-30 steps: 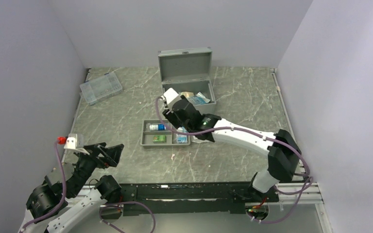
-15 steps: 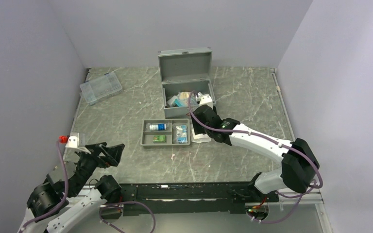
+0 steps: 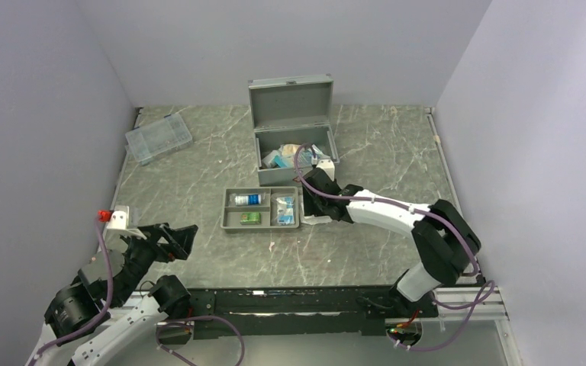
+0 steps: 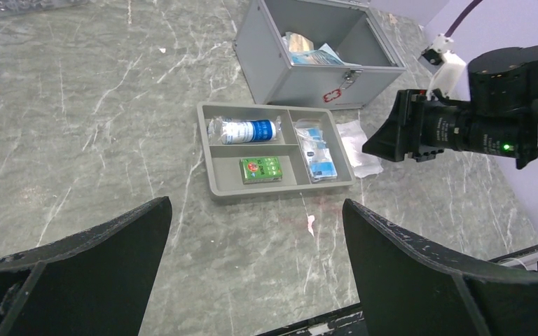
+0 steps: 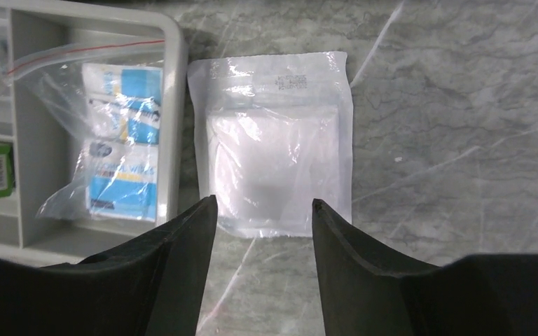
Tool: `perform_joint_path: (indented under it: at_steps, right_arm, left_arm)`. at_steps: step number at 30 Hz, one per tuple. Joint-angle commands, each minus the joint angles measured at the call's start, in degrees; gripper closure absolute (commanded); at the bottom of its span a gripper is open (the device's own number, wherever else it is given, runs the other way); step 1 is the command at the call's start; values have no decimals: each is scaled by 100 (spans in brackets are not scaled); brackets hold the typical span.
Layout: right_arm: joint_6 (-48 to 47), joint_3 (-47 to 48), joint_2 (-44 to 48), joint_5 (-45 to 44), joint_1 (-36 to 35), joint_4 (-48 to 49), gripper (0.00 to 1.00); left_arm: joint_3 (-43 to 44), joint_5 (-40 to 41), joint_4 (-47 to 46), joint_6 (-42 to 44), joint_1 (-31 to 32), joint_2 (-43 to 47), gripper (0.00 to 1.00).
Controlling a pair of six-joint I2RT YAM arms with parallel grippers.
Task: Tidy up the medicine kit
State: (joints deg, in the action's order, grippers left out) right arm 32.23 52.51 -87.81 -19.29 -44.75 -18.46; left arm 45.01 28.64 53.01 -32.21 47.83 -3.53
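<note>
The medicine kit, a silver-grey metal case, stands open at the back centre with several packets inside; it also shows in the left wrist view. A shallow grey divided tray in front of it holds a white-blue roll, a green box and blue-white sachets. A clear white pouch lies flat just right of the tray. My right gripper is open and empty, low over the pouch's near edge. My left gripper is open and empty, hovering near the front left.
A clear plastic compartment box lies at the back left. Grey walls close in the table on the left, back and right. A small pink scrap lies on the marble in front of the tray.
My right gripper swung from over the tray's right side to the right, then lowered over the white pouch. My left arm shifted only slightly.
</note>
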Motion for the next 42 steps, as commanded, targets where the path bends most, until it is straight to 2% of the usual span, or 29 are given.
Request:
perform_joint_path:
  at_steps: [1,8,13,16,17,23,35,42]
  right_arm:
    - [307,131,-328,233,146,428,47]
    - [345,134,-672,343,207,572,58]
    - [315,84,-731,382,203,628,81]
    - [283,84,-691,342,204,586,99]
    - [265,88,-675,306,206,554,100]
    - [109,143,-341,-36,204,214,100]
    - [-302,489,929,-415,206,-685,100]
    - [-483,864,1153,-523,214,-597,100]
  left_arm:
    - [69,130,-118,-5,13,-23,1]
    - [69,125,-125,-1,7,-8,1]
    - [64,119,-133,4,9,2,1]
    - [69,122,-134,6,8,-3,1]
    - [69,118,-135,6,7,-7,1]
    - [62,112,-142,11,14,3,1]
    - [60,66,-173,40,10,-16,1]
    - [51,68,-169,27,7,37,1]
